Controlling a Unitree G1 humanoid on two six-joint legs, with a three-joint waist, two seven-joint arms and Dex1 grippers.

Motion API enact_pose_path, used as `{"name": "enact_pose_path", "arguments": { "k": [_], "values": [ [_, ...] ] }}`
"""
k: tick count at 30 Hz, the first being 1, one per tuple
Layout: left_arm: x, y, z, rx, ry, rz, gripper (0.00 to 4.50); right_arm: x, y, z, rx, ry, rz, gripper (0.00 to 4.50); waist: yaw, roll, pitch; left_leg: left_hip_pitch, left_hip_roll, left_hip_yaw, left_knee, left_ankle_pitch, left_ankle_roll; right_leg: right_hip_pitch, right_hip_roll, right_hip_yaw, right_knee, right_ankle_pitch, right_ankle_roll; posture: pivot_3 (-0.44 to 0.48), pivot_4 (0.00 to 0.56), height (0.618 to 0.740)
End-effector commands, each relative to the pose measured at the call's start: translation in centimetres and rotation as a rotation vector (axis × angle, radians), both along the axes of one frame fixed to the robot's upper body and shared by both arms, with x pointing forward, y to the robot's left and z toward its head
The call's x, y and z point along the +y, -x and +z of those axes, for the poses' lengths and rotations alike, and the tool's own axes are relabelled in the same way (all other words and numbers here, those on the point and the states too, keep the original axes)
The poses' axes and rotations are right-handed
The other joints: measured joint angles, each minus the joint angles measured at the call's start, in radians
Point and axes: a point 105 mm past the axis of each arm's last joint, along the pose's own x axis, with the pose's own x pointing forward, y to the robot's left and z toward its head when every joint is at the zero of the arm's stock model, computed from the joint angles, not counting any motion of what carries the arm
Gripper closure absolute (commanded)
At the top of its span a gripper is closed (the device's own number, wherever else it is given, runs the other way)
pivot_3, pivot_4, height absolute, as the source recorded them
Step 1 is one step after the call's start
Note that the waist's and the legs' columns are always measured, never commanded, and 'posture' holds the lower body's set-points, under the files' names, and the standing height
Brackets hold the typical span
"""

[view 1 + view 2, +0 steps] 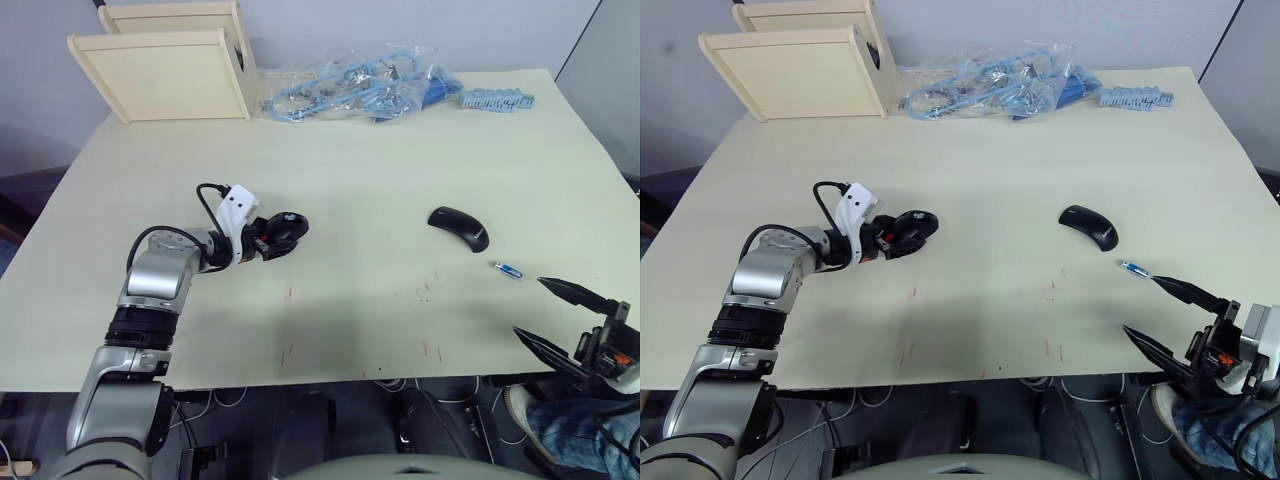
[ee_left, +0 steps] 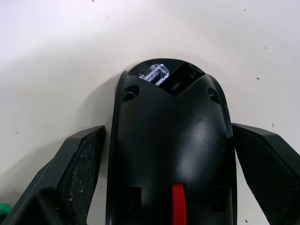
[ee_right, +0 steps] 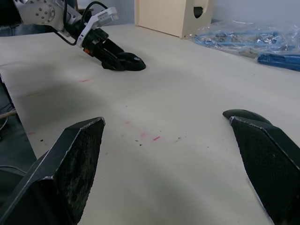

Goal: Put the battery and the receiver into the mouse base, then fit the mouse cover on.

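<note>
Two risks stand out. At centre-left of the head view, the left gripper (image 1: 268, 240) straddles the mouse base (image 1: 284, 229); its pads (image 2: 79, 164) stand just off the shell, so closing unevenly could skew or push it across the table (image 1: 360, 180). Right of centre lies the mouse cover (image 1: 459, 227), the battery (image 1: 509, 269) near it. At lower right the right gripper (image 1: 565, 318) hangs wide apart, empty; the small battery could roll if nudged.
</note>
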Motion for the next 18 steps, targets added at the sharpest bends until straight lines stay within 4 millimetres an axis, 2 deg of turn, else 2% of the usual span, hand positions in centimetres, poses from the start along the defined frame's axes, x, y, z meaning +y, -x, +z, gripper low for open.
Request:
{"name": "enact_pose_path", "arguments": {
  "k": [1,18],
  "values": [
    [-0.21,-0.21,1.73,-0.041,-0.008,-0.006,0.05,0.1,0.07,0.41,-0.025,0.012,0.01,0.0,0.0,0.0,0.0,0.0,0.0,0.0,0.0,0.0,0.0,0.0,0.0,0.0,0.0,0.0,0.0,0.0,0.15,0.74],
    [-0.59,-0.77,2.38,-0.014,-0.082,-0.019,0.05,0.53,0.34,-0.05,-0.021,0.004,0.001,0.0,0.0,0.0,0.0,0.0,0.0,0.0,0.0,0.0,0.0,0.0,0.0,0.0,0.0,0.0,0.0,0.0,0.15,0.74]
  ]
}}
